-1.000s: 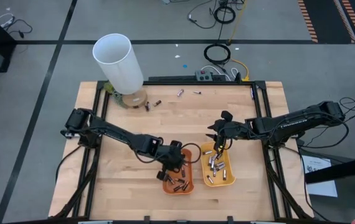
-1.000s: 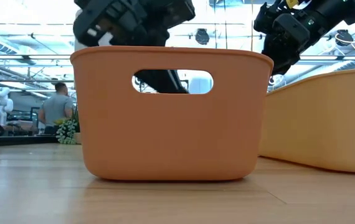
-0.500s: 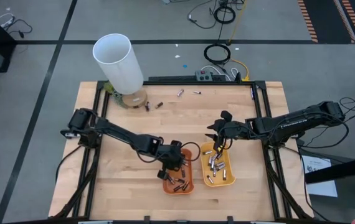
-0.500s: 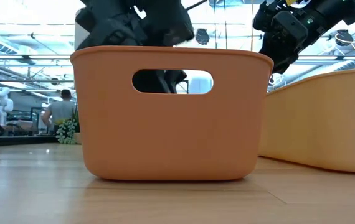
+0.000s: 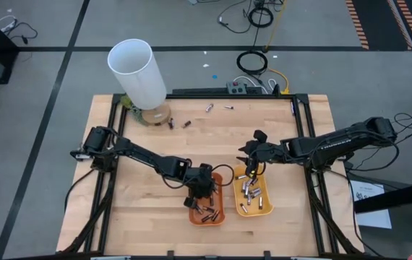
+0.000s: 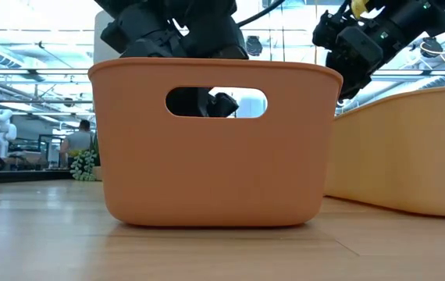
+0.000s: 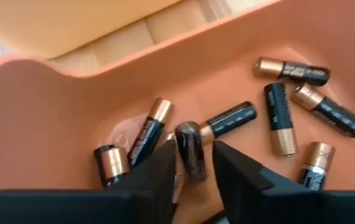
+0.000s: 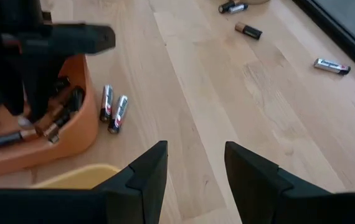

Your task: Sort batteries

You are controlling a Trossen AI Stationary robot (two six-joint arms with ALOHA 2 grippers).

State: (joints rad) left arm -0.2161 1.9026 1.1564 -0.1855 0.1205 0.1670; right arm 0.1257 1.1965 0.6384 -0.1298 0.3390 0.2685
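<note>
An orange tray [image 5: 221,206] holds several dark batteries with coppery ends [image 7: 277,112]. Beside it, a yellow tray [image 5: 267,206] holds silvery batteries [image 5: 252,192]. My left gripper [image 7: 194,149] reaches down inside the orange tray [image 6: 207,156] and is partly open around a dark battery. My right gripper [image 8: 195,149] is open and hovers over the yellow tray's far end [image 5: 252,167], touching nothing. Two silvery batteries [image 8: 113,107] lie on the table by the orange tray's wall. My left gripper has one dark battery [image 7: 192,148] loosely between its two fingers [image 7: 163,167], not gripped. It comes from above, pointing down into the orange tray. The battery stands lengthwise along the fingers, over the other cells. I cannot tell whether its far end rests on the tray floor.
A tall white tube [image 5: 138,71] stands on a round base at the table's far left. A few loose batteries [image 5: 209,107] lie on the wood near the far edge, with others [image 8: 248,30] in the right wrist view. Bare wood lies between the trays and the far edge.
My left gripper has come down from above the orange tray's rim into the tray. In the low view, its finger now shows through the handle slot. My right gripper has stayed open and nearly still.
</note>
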